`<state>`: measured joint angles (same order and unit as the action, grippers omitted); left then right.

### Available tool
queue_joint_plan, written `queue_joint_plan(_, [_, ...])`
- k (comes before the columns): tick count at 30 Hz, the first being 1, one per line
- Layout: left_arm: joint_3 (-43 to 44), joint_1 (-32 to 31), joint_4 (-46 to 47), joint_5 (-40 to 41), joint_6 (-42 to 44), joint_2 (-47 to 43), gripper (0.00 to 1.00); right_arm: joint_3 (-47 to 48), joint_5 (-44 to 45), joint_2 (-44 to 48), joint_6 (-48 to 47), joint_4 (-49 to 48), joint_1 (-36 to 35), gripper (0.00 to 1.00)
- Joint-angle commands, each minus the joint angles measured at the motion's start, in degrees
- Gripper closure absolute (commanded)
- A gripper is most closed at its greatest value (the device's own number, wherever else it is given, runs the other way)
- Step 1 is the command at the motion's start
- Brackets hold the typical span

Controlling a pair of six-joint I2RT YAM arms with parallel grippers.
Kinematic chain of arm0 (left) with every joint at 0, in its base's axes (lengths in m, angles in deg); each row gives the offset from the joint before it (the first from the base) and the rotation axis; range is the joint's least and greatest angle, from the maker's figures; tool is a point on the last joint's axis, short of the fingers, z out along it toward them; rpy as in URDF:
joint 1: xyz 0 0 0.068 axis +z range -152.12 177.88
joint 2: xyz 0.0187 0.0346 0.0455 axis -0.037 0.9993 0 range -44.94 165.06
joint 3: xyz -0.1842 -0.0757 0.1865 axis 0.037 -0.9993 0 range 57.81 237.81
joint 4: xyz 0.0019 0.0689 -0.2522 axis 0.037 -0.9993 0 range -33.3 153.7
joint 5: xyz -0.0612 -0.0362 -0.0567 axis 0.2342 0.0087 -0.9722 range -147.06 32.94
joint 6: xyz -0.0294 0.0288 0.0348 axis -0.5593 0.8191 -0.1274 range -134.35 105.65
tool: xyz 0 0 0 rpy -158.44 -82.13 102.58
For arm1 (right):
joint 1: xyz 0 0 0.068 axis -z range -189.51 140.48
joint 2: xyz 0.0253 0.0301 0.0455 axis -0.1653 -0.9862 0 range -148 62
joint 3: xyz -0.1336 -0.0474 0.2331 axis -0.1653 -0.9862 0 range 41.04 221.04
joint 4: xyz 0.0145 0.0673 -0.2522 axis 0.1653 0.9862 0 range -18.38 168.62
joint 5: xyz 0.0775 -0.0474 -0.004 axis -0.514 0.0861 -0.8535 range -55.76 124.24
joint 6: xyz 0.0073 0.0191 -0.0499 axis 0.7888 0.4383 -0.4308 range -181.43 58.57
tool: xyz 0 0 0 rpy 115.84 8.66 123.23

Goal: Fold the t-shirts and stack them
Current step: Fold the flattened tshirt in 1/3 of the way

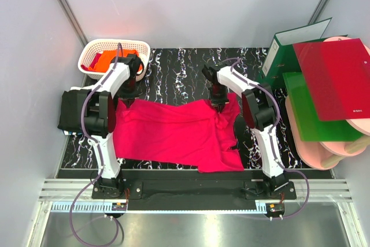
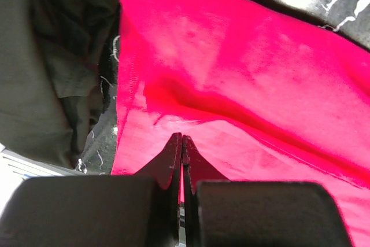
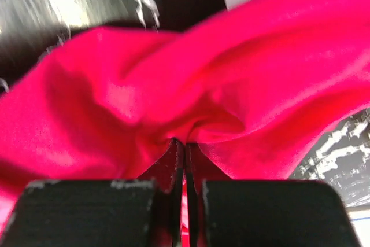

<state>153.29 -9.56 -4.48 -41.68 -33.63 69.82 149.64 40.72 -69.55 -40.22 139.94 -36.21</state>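
Note:
The crimson-pink t-shirt (image 1: 173, 134) lies spread across the black marbled table (image 1: 179, 67). My left gripper (image 1: 126, 102) is shut above its far left edge; in the left wrist view (image 2: 182, 138) the jaws are above the pink cloth (image 2: 260, 73). My right gripper (image 1: 219, 107) is shut on its far right edge, where the cloth (image 3: 173, 85) bunches at the closed jaws (image 3: 184, 142). A black t-shirt (image 1: 74, 111) lies folded at the table's left edge, also in the left wrist view (image 2: 40, 85). An orange t-shirt (image 1: 107, 61) sits in the white basket (image 1: 144, 47).
The white lattice basket stands at the back left. On the right are a green binder (image 1: 289, 47), a glossy red folder (image 1: 338, 79), a green folder (image 1: 315, 108) and pink plates (image 1: 329, 148). Metal rails run along the near edge.

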Motion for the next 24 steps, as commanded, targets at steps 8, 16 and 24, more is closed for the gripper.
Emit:
queue_joint_plan(8, [4.4,-0.9,-2.2,-0.4,-0.9,2.3,0.39,8.3,0.0,-7.8,-4.0,5.1,0.0,0.9])
queue_joint_plan(16, [6.0,-0.9,-3.3,0.4,-1.2,3.5,0.02,-0.7,-1.4,6.4,-2.8,10.6,0.0,0.0])
queue_joint_plan(24, [6.7,-0.9,-2.7,-0.2,-0.1,4.9,0.06,4.1,-0.9,15.2,-1.6,13.2,0.0,0.01])
